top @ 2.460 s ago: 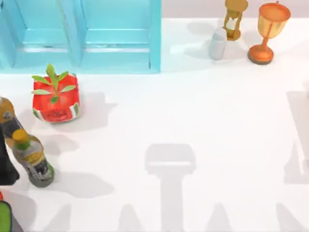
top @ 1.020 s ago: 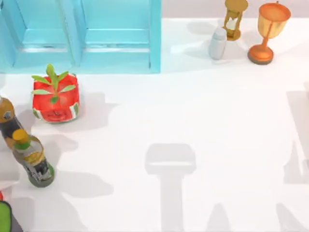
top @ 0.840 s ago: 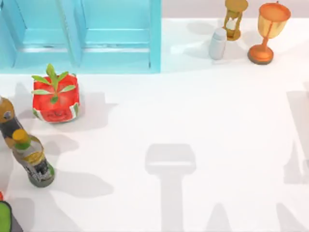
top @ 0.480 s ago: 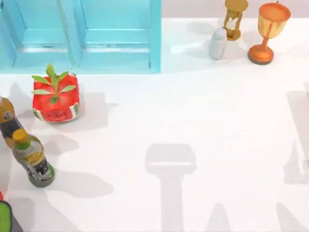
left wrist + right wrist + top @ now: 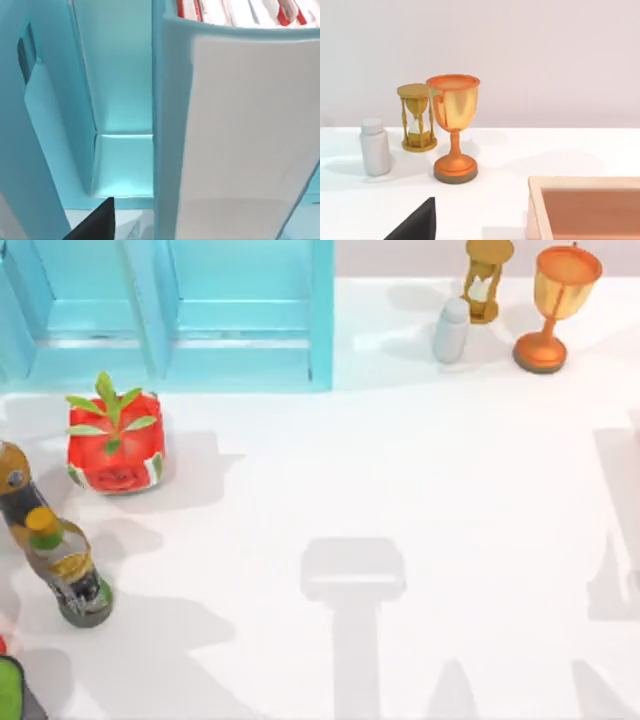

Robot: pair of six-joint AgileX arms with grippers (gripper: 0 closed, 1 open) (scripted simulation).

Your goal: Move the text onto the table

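Text (image 5: pixel 235 11) is what your left wrist view looks at from close by: white page edges with red trim, and below them a broad pale face with a teal edge. It stands upright inside the light-blue cabinet (image 5: pixel 120 90), beside an open compartment; which compartment it occupies you cannot tell. It is not on the white surface (image 5: pixel 450 470).

Your left tool (image 5: pixel 97 226) shows as a dark tip right at the cabinet, near the text's teal edge. You cannot tell how wide it stands, or whether it touches the text.

Your right tool (image 5: pixel 417 224) shows as a dark tip above the surface at the right side. Its width you cannot tell either. Ahead of it stand an orange-gold goblet (image 5: pixel 454 125), a golden hourglass (image 5: pixel 417 117) and a small white bottle (image 5: pixel 375 146), all upright and apart. A wooden tray (image 5: pixel 535 200) lies nearer to it.

From above, the cabinet fills the far left of the surface. A square red pot with a green plant sits just in front of it. Two bottles (image 5: pixel 65 570) stand near the left edge, and a green item (image 5: pixel 10 685) lies at the near left corner.
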